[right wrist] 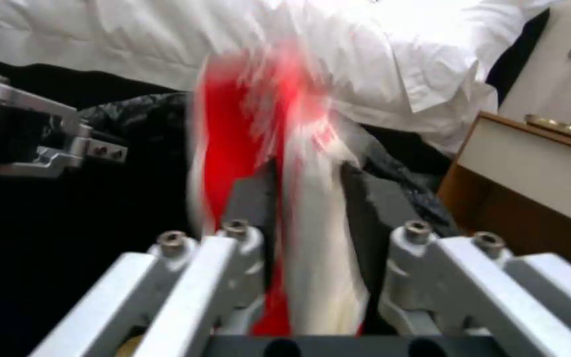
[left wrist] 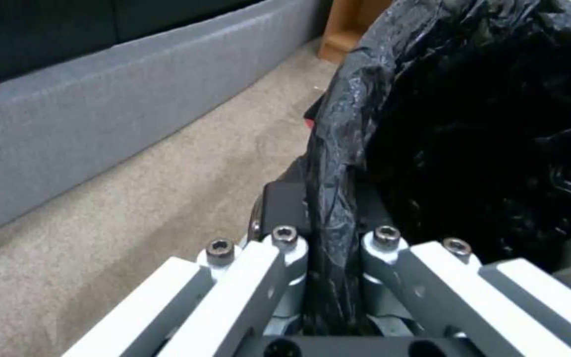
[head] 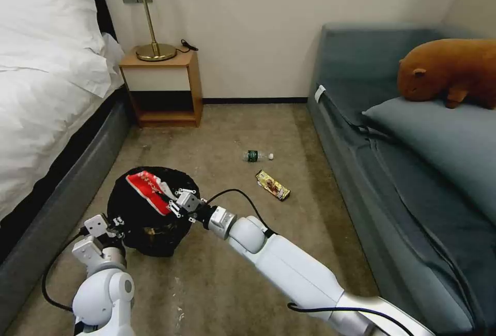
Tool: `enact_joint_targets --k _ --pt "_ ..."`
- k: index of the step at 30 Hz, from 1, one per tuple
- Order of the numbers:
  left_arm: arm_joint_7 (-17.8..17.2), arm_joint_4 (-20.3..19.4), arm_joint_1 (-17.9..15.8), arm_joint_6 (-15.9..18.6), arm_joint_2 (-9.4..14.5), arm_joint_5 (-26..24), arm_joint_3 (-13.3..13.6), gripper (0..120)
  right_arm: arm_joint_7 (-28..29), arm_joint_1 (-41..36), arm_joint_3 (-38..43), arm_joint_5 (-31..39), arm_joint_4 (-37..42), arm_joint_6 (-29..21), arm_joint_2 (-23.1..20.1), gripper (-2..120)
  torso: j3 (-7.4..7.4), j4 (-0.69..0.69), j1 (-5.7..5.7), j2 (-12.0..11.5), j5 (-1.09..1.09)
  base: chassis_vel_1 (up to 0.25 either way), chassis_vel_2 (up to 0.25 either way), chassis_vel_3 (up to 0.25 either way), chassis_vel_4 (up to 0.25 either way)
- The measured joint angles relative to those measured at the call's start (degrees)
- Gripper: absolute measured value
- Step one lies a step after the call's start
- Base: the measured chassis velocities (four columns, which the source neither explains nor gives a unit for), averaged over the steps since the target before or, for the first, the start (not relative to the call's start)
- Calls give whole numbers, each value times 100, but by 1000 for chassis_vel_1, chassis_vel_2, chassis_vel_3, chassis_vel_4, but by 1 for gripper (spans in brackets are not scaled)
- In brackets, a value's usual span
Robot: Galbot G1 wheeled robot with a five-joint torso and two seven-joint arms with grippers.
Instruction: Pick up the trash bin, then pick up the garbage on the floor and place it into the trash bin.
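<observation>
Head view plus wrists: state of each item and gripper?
trash bin: held by rim, bag open
left gripper: shut on bin rim
right gripper: releasing red-and-white packet, over bin
bottle: lying on floor
snack wrapper: on floor

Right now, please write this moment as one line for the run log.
left gripper: shut on bin rim | right gripper: releasing red-and-white packet over bin | bottle, wrapper: on carpet
</observation>
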Motion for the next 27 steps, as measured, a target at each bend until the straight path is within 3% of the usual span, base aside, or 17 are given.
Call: enact_joint_targets --k 17,24,27 --pt "-3 24 -45 -2 0 40 30 4 -87 -120 201 91 288 -88 -79 95 0 0 0 -1 0 0 0 0 0" --pt "24 70 -62 35 0 13 12 4 28 -302 637 167 668 -201 -237 100 0 1 0 -1 0 0 0 0 0" --pt "64 105 -103 49 0 11 -35 4 408 -559 1009 325 1014 -264 -356 100 -1 0 0 -1 1 0 0 0 0"
